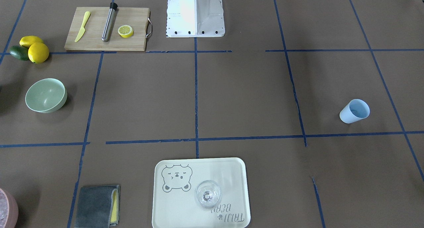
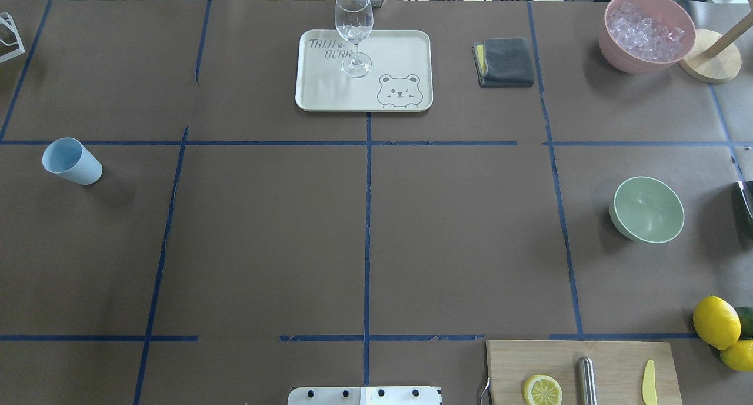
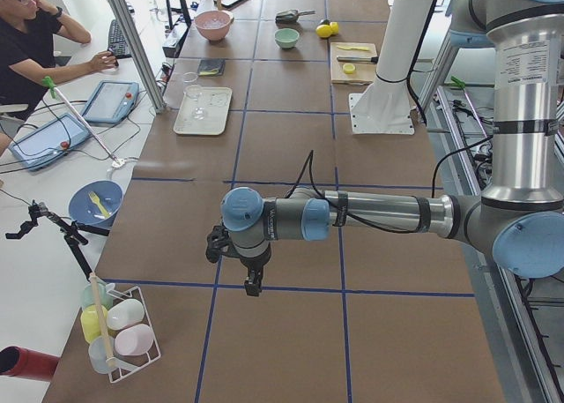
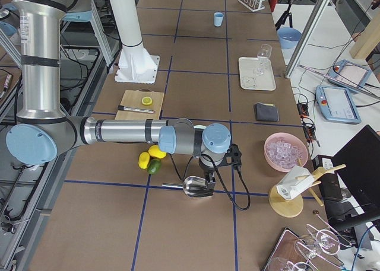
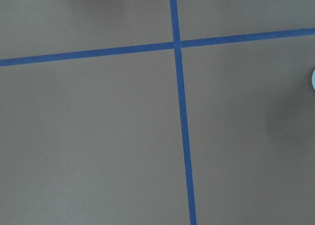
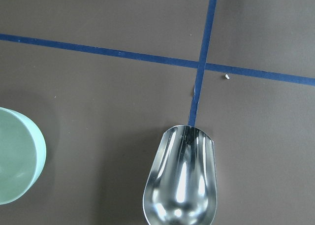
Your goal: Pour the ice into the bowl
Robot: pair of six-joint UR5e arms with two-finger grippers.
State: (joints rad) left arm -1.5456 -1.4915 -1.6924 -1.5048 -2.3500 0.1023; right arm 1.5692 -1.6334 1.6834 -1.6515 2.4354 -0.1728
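- Opening step, by my reading: the bowl (image 2: 647, 209) stands upright and empty on the robot's right side of the tabletop (image 2: 265, 246), well apart from the blue cup (image 2: 72, 161) on the left side
- No loose ice shows in the bowl or in the scoop (image 6: 181, 185), which lies shiny and bare near the bowl without touching it; the only cubes in view fill the pink container (image 2: 646, 31), and the cup's inside is too small to read
- The right tool (image 4: 208, 177) hangs just over the scoop; it is not clamped on the scoop, but only a side view shows it, so I cannot tell whether its fingers are apart or together
- The left tool (image 3: 253, 284) hovers above bare tabletop; how its fingers stand cannot be told either
- The next move probably calls for a firm grasp on whichever vessel carries the ice, then a level carry until it sits over the bowl's rim before any tipping
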